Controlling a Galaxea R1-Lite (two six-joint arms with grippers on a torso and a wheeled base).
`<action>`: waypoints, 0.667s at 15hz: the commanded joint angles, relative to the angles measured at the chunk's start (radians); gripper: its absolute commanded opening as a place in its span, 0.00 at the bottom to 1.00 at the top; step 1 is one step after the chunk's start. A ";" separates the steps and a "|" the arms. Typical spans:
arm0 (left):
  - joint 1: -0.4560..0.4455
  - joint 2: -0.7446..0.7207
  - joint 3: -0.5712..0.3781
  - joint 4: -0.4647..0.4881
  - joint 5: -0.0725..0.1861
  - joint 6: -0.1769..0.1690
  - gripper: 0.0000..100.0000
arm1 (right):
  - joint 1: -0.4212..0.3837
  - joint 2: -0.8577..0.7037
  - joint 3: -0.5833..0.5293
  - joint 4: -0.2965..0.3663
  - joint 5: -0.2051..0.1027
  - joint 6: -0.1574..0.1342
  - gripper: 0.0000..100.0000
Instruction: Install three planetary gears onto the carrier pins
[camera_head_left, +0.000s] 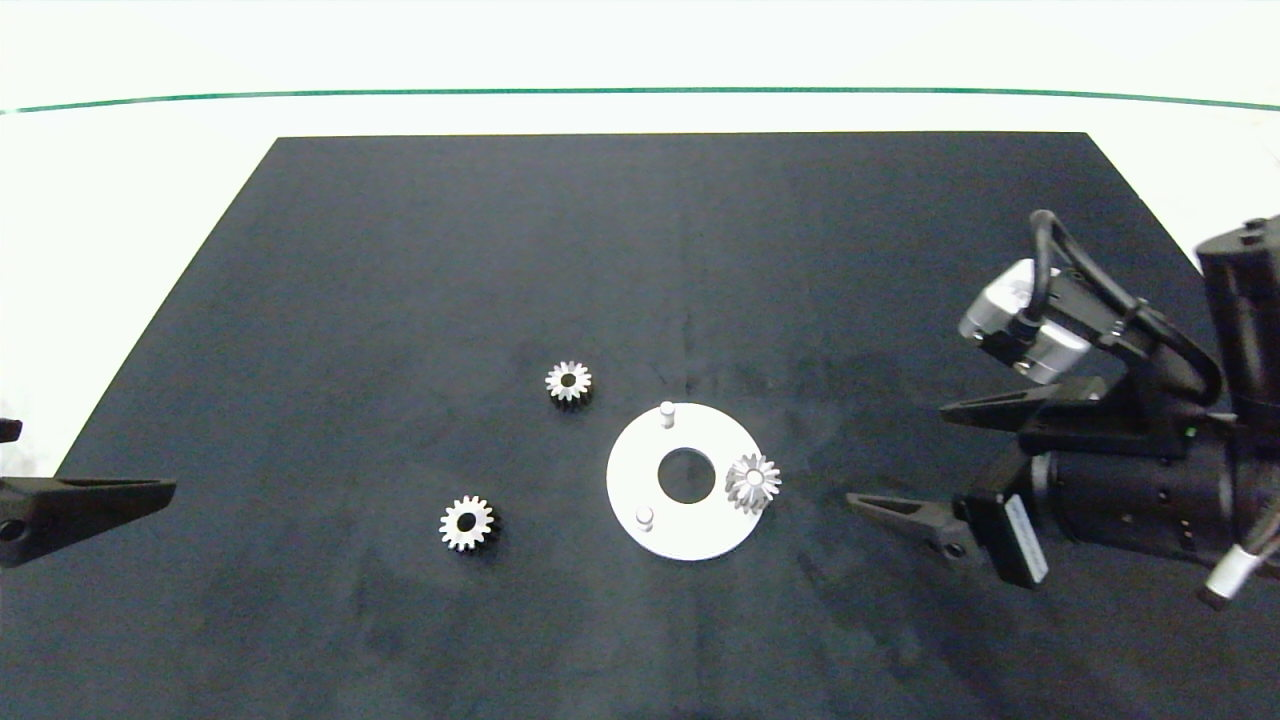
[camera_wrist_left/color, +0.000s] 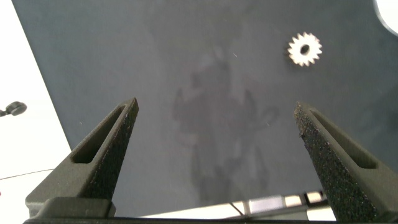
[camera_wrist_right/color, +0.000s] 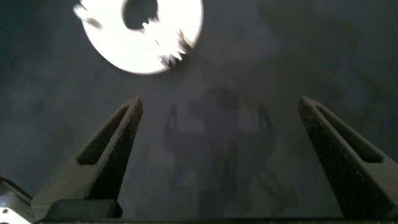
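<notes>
One planetary gear (camera_head_left: 752, 482) sits on the white disc (camera_head_left: 690, 530); right gripper (camera_head_left: 895, 460) gapes empty just right of it; left gripper (camera_head_left: 95, 495) parked far left, fingers spread.

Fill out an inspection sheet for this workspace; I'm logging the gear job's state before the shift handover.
Surface: black mat on a white table; a green line runs along the far side.
Job's things: white disc with one gear seated on a pin; two pins bare. Two loose gears lie flat on the mat, left of the disc.
Clutter: nothing seen.
Grippers: right tool open, empty, just right of the disc; left tool open, empty, at the mat's left edge.
Cables: black cable looped on the right arm.
Surroundings: a small black object and a thin cable on the white area beyond the mat.
</notes>
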 joint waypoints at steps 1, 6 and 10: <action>0.001 0.000 -0.008 0.078 0.004 -0.001 1.00 | -0.056 -0.196 0.149 -0.006 -0.027 0.012 1.00; -0.049 0.040 -0.001 0.118 0.005 -0.024 1.00 | -0.081 -0.221 0.110 -0.020 -0.105 0.012 1.00; -0.161 0.043 0.091 0.107 -0.005 -0.046 1.00 | -0.069 -0.231 0.113 -0.020 -0.102 0.012 1.00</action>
